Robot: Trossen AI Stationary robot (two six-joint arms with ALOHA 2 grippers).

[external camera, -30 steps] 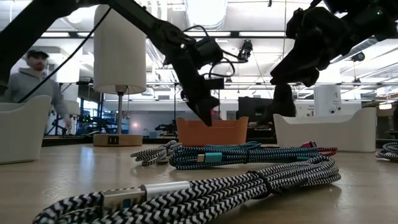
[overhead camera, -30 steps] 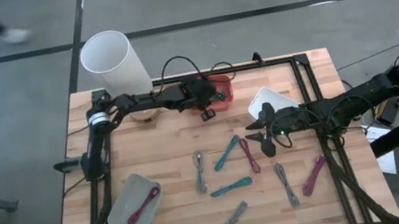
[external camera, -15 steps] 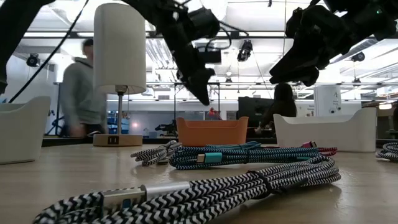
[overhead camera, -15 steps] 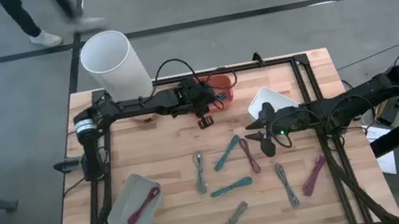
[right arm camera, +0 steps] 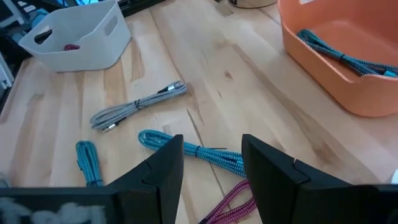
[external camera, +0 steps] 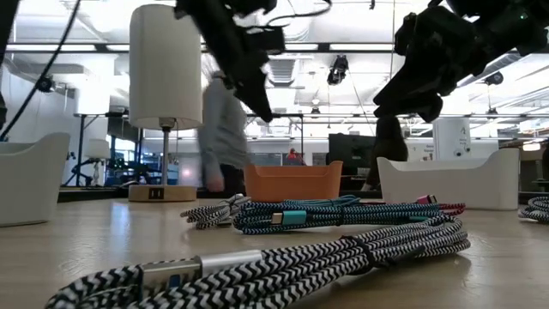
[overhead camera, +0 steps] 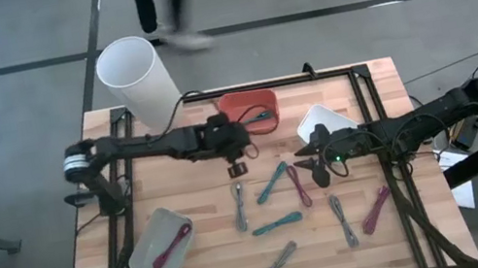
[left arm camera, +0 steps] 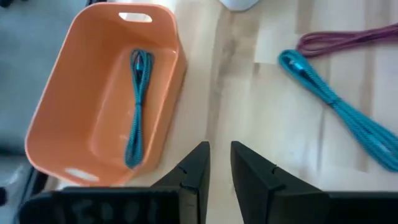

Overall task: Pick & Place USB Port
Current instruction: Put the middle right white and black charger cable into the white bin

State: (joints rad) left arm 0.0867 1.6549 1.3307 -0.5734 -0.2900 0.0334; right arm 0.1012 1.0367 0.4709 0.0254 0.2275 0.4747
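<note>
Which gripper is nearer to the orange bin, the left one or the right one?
Left. The left gripper hangs just beside the orange bin, toward the table's middle. The right gripper waits farther away, beside the white bin.

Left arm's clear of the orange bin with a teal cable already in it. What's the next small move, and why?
Probably draw the left gripper back toward the left edge of the table, away from the loose cables. Its fingers stand close together and hold nothing, the orange bin already holds one teal cable, and the right gripper waits open nearby.
</note>
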